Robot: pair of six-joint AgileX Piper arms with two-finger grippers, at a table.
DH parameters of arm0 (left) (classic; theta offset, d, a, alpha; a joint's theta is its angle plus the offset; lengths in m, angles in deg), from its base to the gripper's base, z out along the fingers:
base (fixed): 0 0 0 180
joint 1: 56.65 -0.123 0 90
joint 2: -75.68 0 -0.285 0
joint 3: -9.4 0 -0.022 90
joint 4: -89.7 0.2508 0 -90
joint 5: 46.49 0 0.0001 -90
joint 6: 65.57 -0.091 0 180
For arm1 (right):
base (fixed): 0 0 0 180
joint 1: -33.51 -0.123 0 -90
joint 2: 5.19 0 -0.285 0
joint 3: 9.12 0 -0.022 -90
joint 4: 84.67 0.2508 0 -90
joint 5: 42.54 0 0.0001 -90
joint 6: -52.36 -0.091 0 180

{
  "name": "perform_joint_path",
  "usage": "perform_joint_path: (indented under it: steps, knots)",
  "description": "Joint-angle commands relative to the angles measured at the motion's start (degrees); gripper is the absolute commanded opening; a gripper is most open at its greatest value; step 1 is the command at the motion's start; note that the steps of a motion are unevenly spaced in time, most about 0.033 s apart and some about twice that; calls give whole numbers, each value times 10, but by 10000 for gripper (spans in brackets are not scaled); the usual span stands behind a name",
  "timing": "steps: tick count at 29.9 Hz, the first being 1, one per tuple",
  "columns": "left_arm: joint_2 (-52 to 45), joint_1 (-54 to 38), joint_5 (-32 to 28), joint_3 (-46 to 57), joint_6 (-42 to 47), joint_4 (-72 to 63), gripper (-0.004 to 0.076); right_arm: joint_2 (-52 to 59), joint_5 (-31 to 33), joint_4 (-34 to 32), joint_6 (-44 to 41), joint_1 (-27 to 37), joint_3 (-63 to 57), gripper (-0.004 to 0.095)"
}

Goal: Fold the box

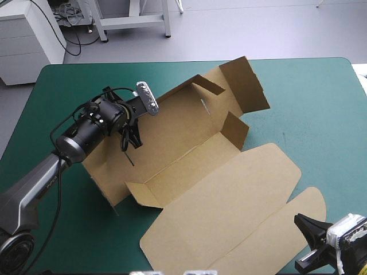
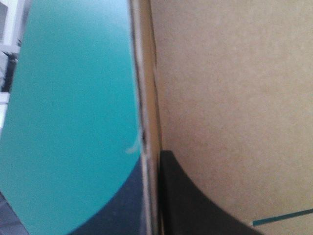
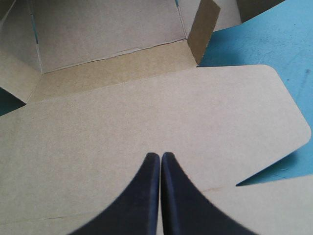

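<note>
Surface: teal-green cover (image 1: 321,97), one item on it.

Item: box (image 1: 189,126), brown, half-formed, lying mid-surface. We read its long axis as a diagonal from near left to far right. Its lid (image 1: 229,212) lies flat, spread toward the near right corner.

Left hand (image 1: 129,139): at the box's long wall (image 1: 172,94) on the far-left side. One black finger (image 2: 195,205) sits inside the wall and the other outside, pinched all but closed on the board.

Right hand (image 3: 160,156): fingers pressed together to a point, holding nothing, low over the lid's near part.

Relation, in our judgement: the tray lies ahead of the right hand, across the whole lid. The left hand is already at the wall, so it is the nearer for any wall work.
</note>
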Motion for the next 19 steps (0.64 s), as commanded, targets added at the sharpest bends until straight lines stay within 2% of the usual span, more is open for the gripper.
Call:
perform_joint_path:
  steps: [1, 4, 9, 12, 15, 19]
  knots:
    - [-23, 44, -58, -21, 4, 71, -8, -10, -41, -6, -1, 1, 13, -12]
    - [-23, 77, -88, -21, 4, 100, -8, -10, -41, -6, -1, 1, 13, -12]
    - [-23, 129, -86, -16, 6, 112, -8, -10, -41, -6, -1, 1, 13, -12]
    - [-23, 160, -110, 4, 13, 140, -8, -10, -41, -6, -1, 1, 13, -12]
    - [-23, 184, -135, 32, 57, 196, -8, -10, -41, -6, -1, 1, 13, -12]
    - [-33, 215, -154, 83, 165, 334, -8, -10, -41, -7, -1, 1, 13, -12]
